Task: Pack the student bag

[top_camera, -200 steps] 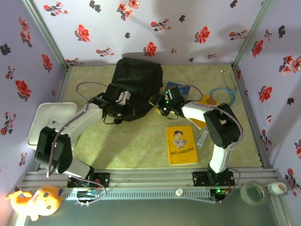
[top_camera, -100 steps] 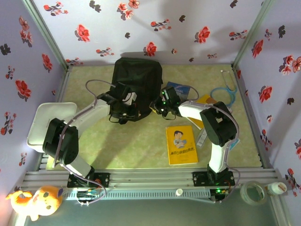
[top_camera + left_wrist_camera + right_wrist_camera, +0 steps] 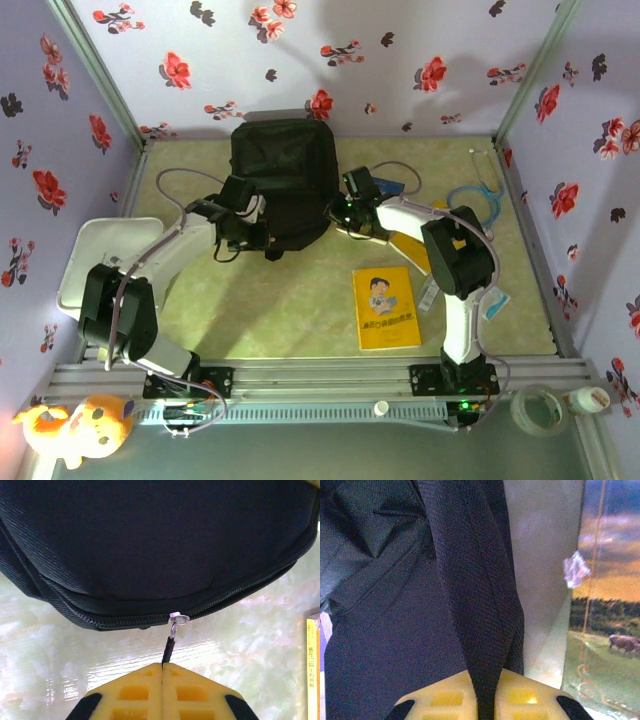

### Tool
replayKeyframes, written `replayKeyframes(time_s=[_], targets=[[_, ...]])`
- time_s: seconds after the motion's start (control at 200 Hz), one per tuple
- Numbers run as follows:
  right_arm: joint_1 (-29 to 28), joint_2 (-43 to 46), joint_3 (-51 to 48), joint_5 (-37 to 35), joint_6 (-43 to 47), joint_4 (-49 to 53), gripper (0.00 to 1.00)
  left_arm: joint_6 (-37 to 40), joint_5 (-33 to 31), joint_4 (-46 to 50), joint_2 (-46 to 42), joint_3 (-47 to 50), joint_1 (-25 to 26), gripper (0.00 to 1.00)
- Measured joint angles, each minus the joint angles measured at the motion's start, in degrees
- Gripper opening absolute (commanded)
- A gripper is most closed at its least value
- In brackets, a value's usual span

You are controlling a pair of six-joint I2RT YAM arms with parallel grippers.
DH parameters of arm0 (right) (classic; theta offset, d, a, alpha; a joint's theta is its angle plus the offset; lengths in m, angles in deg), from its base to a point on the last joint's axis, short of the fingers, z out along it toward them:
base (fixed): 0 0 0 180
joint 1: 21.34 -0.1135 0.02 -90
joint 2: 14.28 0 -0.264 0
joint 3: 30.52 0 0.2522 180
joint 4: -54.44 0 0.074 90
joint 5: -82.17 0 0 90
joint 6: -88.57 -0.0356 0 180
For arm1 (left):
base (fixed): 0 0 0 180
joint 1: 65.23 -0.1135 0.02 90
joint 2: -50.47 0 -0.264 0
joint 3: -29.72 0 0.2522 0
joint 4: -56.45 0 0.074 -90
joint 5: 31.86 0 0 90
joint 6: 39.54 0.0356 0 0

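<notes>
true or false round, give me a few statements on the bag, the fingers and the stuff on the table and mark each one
1. The left fingers are shut on the student bag's zip pull. True.
2. The right fingers are open and hold nothing. False: they are closed on a black strap of the bag.
3. The yellow book is inside the bag. False: it lies on the table, apart from the bag.
4. A stethoscope lies near the right wall. True.
</notes>
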Motion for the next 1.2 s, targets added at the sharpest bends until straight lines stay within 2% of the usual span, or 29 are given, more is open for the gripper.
replayKeyframes(time_s=[0.125,0.245,0.395,0.52,0.64,0.805,0.88,0.985,1.045,1.14,1.2], targets=[[1.5,0.1,-0.2,0.8,-1.0,-2.1,0.37,0.3,2.3,-0.2,0.0,-0.1,0.2,0.00],[2.4,2.4,-2.9,1.9,-2.3,-3.2,0.47,0.3,3.9,-0.6,0.2,-1.5,1.9,0.00],[2.4,11.1,-10.6,2.3,-6.3,-3.0,0.62,-0.2,6.9,-3.1,0.7,-3.0,4.9,0.00],[2.0,17.5,-15.1,2.4,-9.9,-3.4,0.67,-0.2,8.8,-5.0,2.6,-3.6,6.4,0.00],[0.7,18.8,-17.5,2.3,-14.1,-4.2,0.70,-0.1,10.0,-6.1,5.3,-4.0,6.6,0.00],[-2.1,16.4,-18.6,2.6,-18.4,-5.9,0.69,0.0,10.9,-6.3,6.4,-4.0,6.6,0.00],[-3.0,14.1,-17.9,3.2,-19.7,-6.8,0.64,0.1,10.9,-6.3,6.4,-4.0,6.6,0.00],[-3.7,10.8,-16.7,3.9,-21.1,-8.2,0.54,0.2,10.9,-5.9,6.4,-4.0,6.6,0.00],[-3.8,9.6,-16.0,3.9,-21.2,-8.6,0.45,0.4,10.6,-5.3,6.3,-4.0,6.6,0.00],[-3.7,8.6,-14.8,3.7,-20.7,-8.3,0.30,1.4,8.7,-2.5,4.8,-4.0,6.6,0.00],[-3.8,8.2,-13.7,3.5,-20.1,-7.3,0.25,1.9,7.1,-0.7,2.8,-3.6,6.3,0.00]])
